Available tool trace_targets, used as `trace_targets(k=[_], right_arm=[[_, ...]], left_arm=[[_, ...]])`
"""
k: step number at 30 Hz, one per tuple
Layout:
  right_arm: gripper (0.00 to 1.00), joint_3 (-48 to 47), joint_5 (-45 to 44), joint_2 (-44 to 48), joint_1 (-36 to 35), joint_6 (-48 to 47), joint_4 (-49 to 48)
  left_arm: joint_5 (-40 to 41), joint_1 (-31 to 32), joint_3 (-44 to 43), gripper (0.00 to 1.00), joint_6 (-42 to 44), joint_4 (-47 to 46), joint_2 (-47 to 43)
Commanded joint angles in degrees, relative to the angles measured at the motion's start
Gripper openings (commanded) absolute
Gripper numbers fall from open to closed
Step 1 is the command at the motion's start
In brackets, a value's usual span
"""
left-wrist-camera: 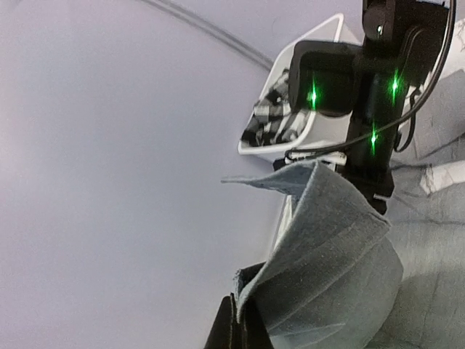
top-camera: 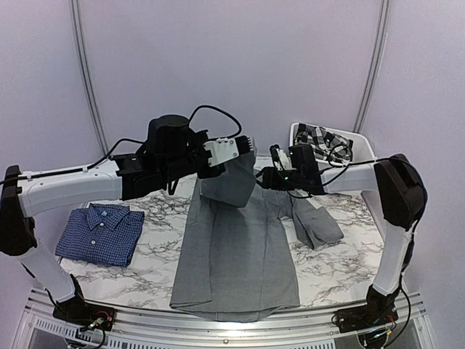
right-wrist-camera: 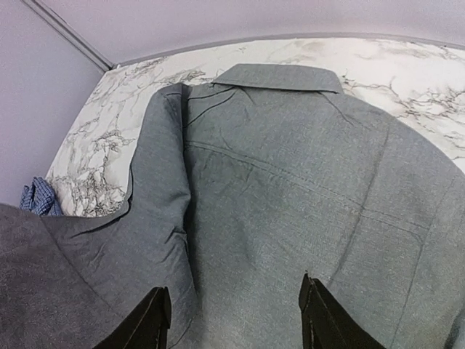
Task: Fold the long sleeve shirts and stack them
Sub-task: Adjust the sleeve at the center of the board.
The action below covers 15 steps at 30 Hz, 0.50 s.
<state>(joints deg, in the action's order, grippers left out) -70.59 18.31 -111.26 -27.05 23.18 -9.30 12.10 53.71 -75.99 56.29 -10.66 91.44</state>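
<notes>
Clamps left jaws on grey shirt's [top-camera: 236,247] raised sleeve [top-camera: 229,182]; holds right jaws partly open over shirt's back on bench [top-camera: 160,254].

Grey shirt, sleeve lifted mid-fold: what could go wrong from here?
1. The left gripper pinches only a small bunch of the sleeve of the grey shirt; the cloth might slip out before the fold lands.
2. The open right gripper hovers over the shirt close beside the raised sleeve, so the arms could bump or snag cloth.
3. The hem lies at the near edge of the table; pulling may drag it off.
</notes>
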Motion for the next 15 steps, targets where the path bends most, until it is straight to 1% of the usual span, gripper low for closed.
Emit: trace_targets(k=[1,5,15], right_arm=[[0.56,1.93,-1.25,3.76,0.86,0.50,-0.19],[0.56,2.97,-1.33,4.12,1.62,0.49,-0.43],[0.56,1.73,-1.66,2.82,1.65,1.69,-0.39]], left_arm=[[-9.28,1.08,-2.30,0.00,3.10,-4.08,2.17],[-10.24,1.58,-0.64,0.00,3.55,-4.86,1.68],[-11.57,1.58,2.11,0.00,3.66,-6.83,-1.24]])
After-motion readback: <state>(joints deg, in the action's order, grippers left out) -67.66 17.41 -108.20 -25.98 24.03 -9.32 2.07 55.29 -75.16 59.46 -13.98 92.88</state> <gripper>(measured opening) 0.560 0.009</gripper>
